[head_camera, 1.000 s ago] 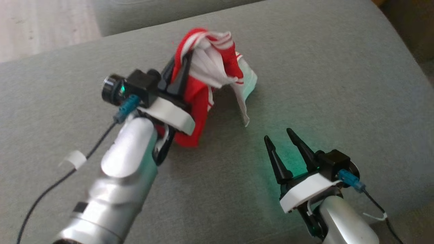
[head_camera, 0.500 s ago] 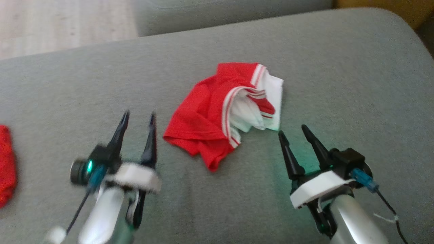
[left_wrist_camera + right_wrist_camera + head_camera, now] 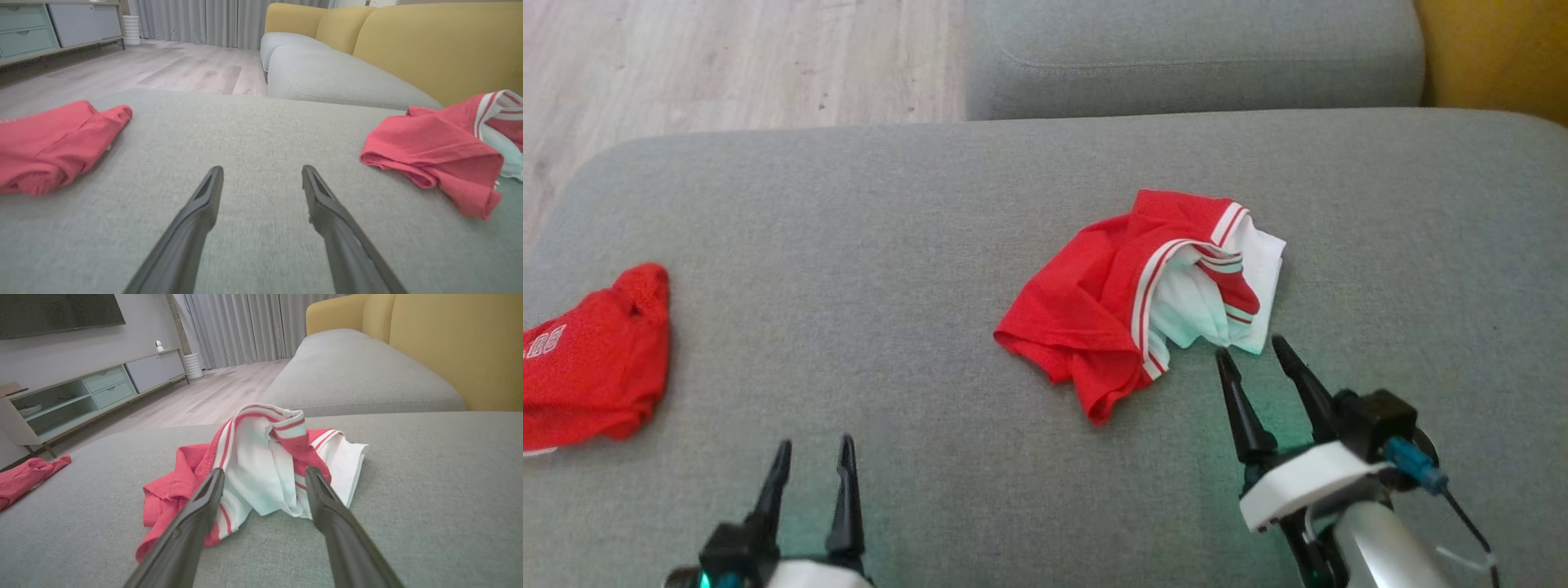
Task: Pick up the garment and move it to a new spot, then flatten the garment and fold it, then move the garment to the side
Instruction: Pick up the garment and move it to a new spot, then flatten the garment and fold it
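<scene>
On the wide grey fabric sofa cushion (image 3: 849, 245), right of its centre, lies a crumpled red-and-white fabric garment (image 3: 1094, 327). No gripper holds it. No brand, label or lettering can be made out on it. Its left part is plain red cloth, bunched and folded over on itself. Its right part is turned open to show white cloth edged with thin red and white stripes, and a green glow tints the white nearest the robot.

At the cushion's left edge rests a second red mesh garment (image 3: 596, 359), with white printed characters along its cut-off side that are too partial to read.

The right gripper (image 3: 1250, 347) stands with its two dark fingers spread wide and nothing between them. Its tips are just short of the garment's (image 3: 261, 473) white near edge.

The left gripper (image 3: 814, 445) hovers over the cushion's near left area, fingers likewise wide apart and empty. It is well apart from both pieces of cloth, which show on either side of it in the left wrist view (image 3: 262, 169).

Beyond the cushion's far edge sit another grey seat cushion (image 3: 1192, 57), a yellow backrest (image 3: 1494, 57) and pale wooden floor (image 3: 727, 65).
</scene>
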Controlling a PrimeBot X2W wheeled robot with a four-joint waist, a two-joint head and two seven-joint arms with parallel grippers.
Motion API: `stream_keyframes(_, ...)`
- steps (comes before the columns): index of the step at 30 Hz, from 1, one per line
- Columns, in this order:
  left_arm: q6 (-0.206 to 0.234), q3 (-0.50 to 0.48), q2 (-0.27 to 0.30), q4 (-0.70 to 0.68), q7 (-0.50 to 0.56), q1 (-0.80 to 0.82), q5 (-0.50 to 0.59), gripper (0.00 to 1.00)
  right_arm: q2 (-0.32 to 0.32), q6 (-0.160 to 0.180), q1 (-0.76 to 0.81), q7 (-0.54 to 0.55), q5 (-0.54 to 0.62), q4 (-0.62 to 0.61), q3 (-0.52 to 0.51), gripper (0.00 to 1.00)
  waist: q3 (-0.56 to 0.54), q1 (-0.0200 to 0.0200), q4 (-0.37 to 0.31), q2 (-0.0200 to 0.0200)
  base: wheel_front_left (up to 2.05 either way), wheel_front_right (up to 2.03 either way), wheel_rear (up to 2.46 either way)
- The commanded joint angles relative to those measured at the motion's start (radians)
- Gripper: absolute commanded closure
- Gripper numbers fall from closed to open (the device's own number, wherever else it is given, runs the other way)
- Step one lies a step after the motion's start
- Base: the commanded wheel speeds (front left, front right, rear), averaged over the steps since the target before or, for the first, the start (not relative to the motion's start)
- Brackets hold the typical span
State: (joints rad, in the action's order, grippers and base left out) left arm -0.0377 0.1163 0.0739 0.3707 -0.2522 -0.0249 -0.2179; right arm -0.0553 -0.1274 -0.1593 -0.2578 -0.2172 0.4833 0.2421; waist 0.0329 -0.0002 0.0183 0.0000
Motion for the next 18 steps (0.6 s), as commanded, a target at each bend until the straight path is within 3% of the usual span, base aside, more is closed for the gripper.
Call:
stream_keyframes(1,-0.006,-0.045,-0.007,-0.042,-0.009,0.015,0.014,0.00,0.005,-0.003,-0.013,-0.004,0.011,-0.022,0.009,0.00,-0.002,0.0002,0.007,0.0000,0.00,0.00,0.00)
stream_keyframes(7,-0.022,-0.050,-0.019,-0.051,-0.009,0.004,0.029,0.00,0.005,-0.003,-0.016,-0.004,0.019,-0.012,-0.019,0.00,0.007,0.0002,0.018,0.0000,0.00,0.00,0.00)
stream_keyframes(18,-0.040,0.026,-0.023,-0.052,-0.009,0.077,0.019,0.00,0.005,-0.003,-0.237,-0.004,0.127,0.118,-0.244,0.00,0.115,0.0002,0.087,0.0000,0.00,0.00,0.00)
